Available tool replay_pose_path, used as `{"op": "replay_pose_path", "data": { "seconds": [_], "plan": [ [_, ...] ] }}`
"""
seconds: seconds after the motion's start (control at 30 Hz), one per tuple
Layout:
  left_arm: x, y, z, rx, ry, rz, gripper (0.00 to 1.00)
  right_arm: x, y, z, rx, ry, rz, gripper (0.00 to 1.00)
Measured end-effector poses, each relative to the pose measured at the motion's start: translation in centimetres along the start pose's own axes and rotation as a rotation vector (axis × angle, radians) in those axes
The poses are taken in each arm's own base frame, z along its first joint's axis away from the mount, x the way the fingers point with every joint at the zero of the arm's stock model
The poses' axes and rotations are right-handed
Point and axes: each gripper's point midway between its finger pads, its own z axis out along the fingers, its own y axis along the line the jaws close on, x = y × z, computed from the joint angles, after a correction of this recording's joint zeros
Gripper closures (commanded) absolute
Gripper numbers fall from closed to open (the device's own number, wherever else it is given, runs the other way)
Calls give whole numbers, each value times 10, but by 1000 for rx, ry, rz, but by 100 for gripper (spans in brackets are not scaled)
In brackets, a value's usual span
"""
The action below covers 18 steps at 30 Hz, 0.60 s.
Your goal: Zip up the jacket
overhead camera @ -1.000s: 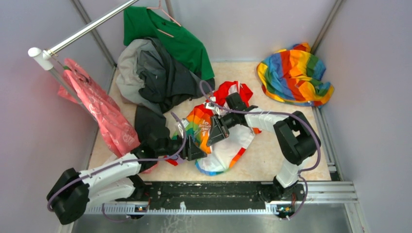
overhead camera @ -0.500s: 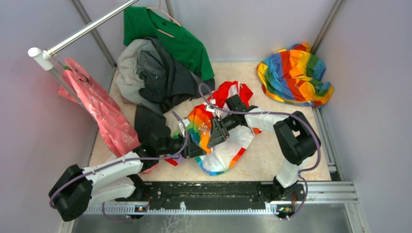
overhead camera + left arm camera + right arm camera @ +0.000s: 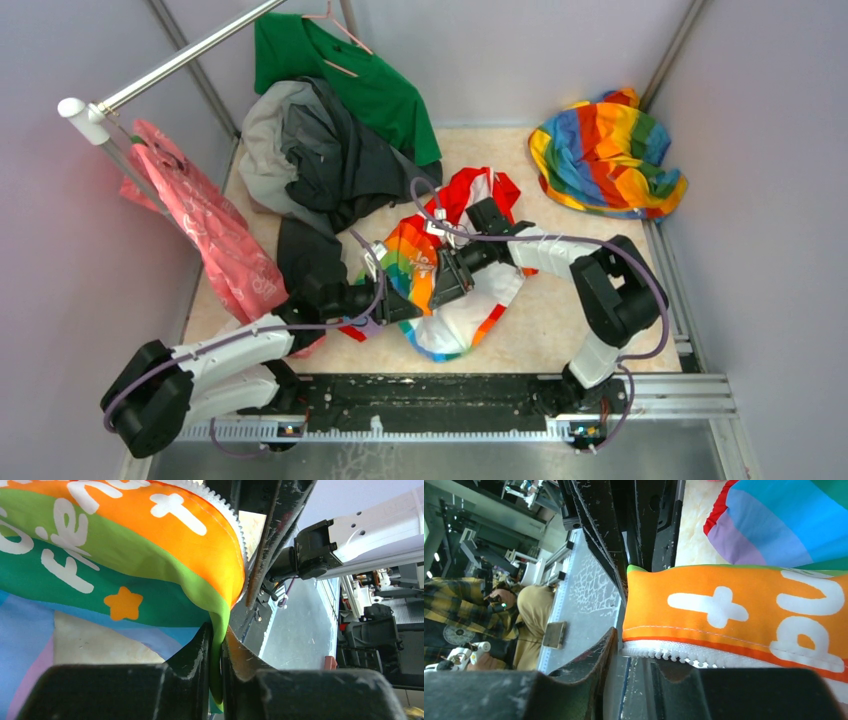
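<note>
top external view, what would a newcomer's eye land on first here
The bright rainbow-and-white jacket mid-table, with both arms bent in on it: the left gripper pinches a green fold, and the right gripper sits at the white zipper teeth. Next come the rainbow cloth bunched in the far right corner and the heap of grey and green clothes at far left.

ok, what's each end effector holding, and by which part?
Left end effector pinches the jacket by a green fold of its rainbow panel. Right end effector has the zipper teeth between its fingers; whether they clamp cannot be told.
</note>
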Motion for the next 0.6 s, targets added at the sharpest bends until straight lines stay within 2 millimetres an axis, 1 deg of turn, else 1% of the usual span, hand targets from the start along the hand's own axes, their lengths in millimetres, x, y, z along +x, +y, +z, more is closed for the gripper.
{"op": "replay_pose_path", "data": {
  "seconds": [0.03,0.07,0.17,0.23,0.33,0.37,0.47,0.6],
  "plan": [
    [0,0,0,3,-2,2,82,0,0,0,1,0,0,92],
    [0,-1,0,5,-3,3,78,0,0,0,2,1,-2,99],
    [1,0,0,9,-2,3,49,1,0,2,-1,5,-9,100],
    [-1,0,-1,9,-7,4,36,1,2,3,-9,8,-9,100],
    [-2,0,-4,-2,-17,11,21,1,5,4,-27,9,-9,100],
    [-5,-1,-6,-11,-30,16,18,1,6,4,-31,8,-10,100],
    [-16,-7,-16,-21,-90,47,14,0,9,4,-42,5,-8,100],
    [-31,-15,-28,-29,-172,77,14,-5,12,3,-57,-4,1,100]
  ]
}}
